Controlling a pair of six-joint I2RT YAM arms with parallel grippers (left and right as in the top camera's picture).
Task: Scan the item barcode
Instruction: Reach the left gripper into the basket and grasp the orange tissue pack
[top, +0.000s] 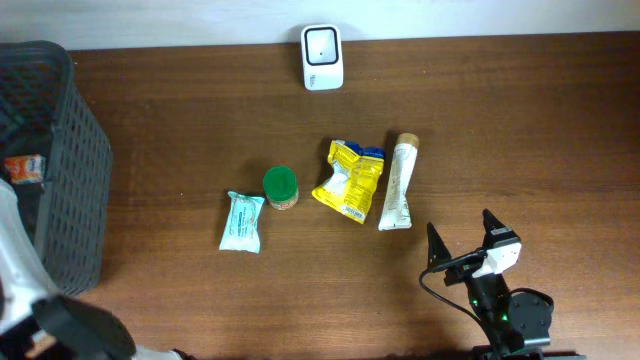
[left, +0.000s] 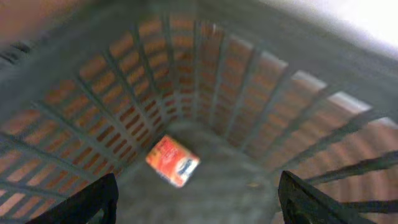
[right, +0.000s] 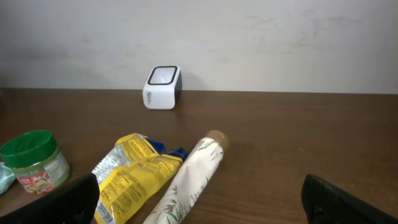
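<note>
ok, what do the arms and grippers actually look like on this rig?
On the right gripper, two black pointed fingers sit ahead of a white block; the right arm behind is black, with a small green light and a black cable looped alongside. The left arm has a white link and a black joint; the left gripper has dark fingers too.

This looks like a mock shop checkout: a barcode scanner (top: 322, 57) stands at the top centre of a brown wooden table (top: 520, 130), with a yellow packet (top: 350, 180) and a green-lidded jar (top: 281, 186) mid-frame. A dark plastic shopping basket (top: 70, 200) fills the left edge, and the right wrist view shows a plain pale wall (right: 249, 43) behind.
</note>
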